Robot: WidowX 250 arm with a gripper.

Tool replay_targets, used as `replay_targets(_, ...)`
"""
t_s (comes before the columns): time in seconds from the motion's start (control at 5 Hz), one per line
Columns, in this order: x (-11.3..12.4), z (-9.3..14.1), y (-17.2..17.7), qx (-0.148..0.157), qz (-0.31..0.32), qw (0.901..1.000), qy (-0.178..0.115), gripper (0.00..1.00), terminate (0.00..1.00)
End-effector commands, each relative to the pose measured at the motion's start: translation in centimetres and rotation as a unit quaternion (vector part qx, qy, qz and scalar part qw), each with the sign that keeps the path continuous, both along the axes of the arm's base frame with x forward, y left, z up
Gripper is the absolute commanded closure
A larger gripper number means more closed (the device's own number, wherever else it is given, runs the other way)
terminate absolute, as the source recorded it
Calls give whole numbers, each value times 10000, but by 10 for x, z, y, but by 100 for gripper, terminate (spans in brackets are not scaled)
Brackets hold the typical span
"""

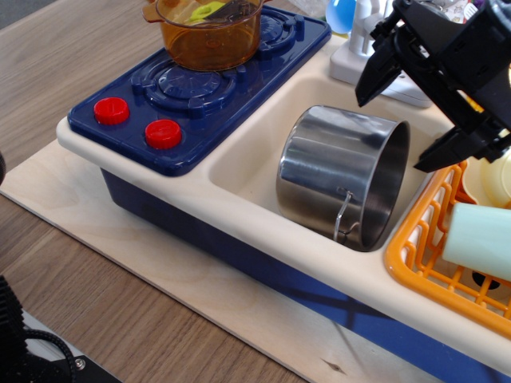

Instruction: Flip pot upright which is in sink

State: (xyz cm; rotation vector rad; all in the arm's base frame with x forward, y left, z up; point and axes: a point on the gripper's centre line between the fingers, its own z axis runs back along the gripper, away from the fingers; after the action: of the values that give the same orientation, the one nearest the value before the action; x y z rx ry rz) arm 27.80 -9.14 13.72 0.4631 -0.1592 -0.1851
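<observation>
The shiny steel pot (335, 171) lies on its side in the cream sink (255, 152), its open mouth facing right toward the dish rack. A thin wire handle hangs at its lower front. My black gripper (395, 128) is open above the pot's upper right rim, tilted. One finger (374, 76) is over the sink's back edge, and the other finger (443, 152) is by the rack's edge. The fingers do not touch the pot and hold nothing.
A transparent orange pot (209, 28) stands on the blue stove (200, 84) with two red knobs. An orange wire dish rack (435, 239) holding pale cups borders the sink on the right. A white tap base (351, 60) stands behind the sink.
</observation>
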Motion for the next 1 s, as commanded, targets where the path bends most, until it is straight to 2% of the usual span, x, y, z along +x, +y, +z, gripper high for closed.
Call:
replay_targets(0.0,0,-2,13,85,-248,9989,-381,0,0)
replay_targets(0.2,1,-8,26,-49,-280,9988,-409,0,0)
replay_targets(0.4,2,-9,33,-122,-315,9986,-400,100,0)
replay_targets(0.6,3,-7,36,-331,-299,9986,-301,100,0)
replay_targets(0.8,7,-3,43,-1392,-139,9902,32,100,0)
